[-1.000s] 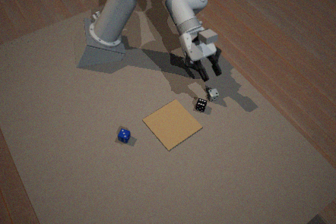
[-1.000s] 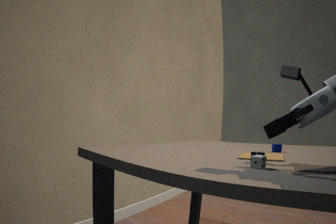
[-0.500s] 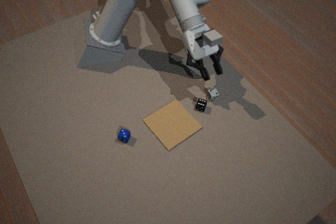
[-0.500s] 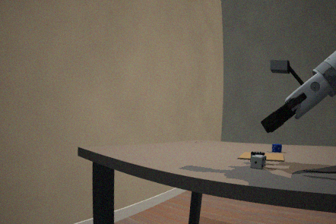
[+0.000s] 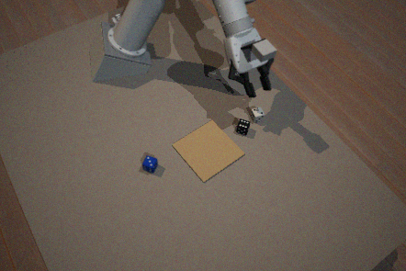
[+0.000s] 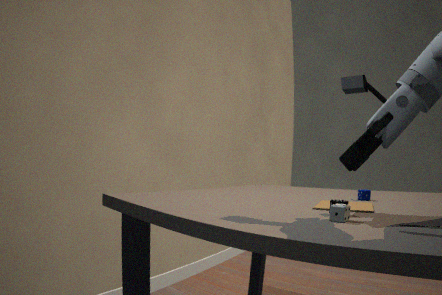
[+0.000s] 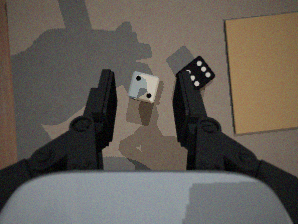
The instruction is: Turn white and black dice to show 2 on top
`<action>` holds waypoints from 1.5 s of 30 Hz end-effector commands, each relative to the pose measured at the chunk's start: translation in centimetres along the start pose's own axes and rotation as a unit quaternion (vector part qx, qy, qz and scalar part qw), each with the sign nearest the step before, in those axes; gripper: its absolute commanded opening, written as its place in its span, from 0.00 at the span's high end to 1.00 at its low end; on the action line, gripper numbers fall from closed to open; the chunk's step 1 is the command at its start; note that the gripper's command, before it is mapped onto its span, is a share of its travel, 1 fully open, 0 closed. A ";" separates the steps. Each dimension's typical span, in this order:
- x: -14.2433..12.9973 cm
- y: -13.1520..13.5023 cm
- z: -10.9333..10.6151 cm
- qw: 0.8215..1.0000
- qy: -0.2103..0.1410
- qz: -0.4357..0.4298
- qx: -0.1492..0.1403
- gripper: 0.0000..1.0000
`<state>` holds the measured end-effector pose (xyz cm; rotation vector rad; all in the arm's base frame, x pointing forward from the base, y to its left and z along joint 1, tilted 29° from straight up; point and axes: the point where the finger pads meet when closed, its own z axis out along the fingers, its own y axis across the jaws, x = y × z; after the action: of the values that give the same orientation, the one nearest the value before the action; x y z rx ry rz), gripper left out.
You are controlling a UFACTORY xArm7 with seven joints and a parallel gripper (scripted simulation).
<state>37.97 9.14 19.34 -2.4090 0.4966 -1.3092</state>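
Closest to the wrist camera, the gripper point(image 7: 144, 107) hangs in the air with its two dark fingers parted about halfway and nothing between them. Below and just beyond the fingertips, the white die point(image 7: 143, 87) lies on the table point(image 5: 92, 223), showing two black pips on the face turned to the camera, with half of that face in shadow. Beside it, toward the right finger, sits the black die point(image 7: 199, 72), apart from the white one and showing at least five white pips, the finger covering its near edge. Past the black die lies the tan mat point(image 7: 262, 72), flat on the table, with no die on it; both dice rest on the bare table just off the middle of one side. From above, the white die point(image 5: 257, 113) and black die point(image 5: 242, 126) sit close together between the gripper point(image 5: 257, 86) and the mat point(image 5: 208, 150). Farther on, across the mat, the blue die point(image 5: 150, 163) sits alone on the table, well apart from the others. From the side, the gripper point(image 6: 352, 160) is tilted and well above the table.
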 end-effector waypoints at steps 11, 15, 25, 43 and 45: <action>1.2 -0.3 0.4 0.991 -0.131 0.002 -0.004 0.53; 1.4 -0.4 0.4 0.990 -0.140 0.002 -0.003 0.53; 1.9 -0.4 0.4 0.982 -0.190 0.002 -0.004 0.53; 2.7 -0.4 0.6 0.962 -0.273 0.003 -0.004 0.53; 2.9 -0.4 0.7 0.959 -0.284 0.003 -0.004 0.53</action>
<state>39.40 8.19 20.67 -2.5747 0.3715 -0.7666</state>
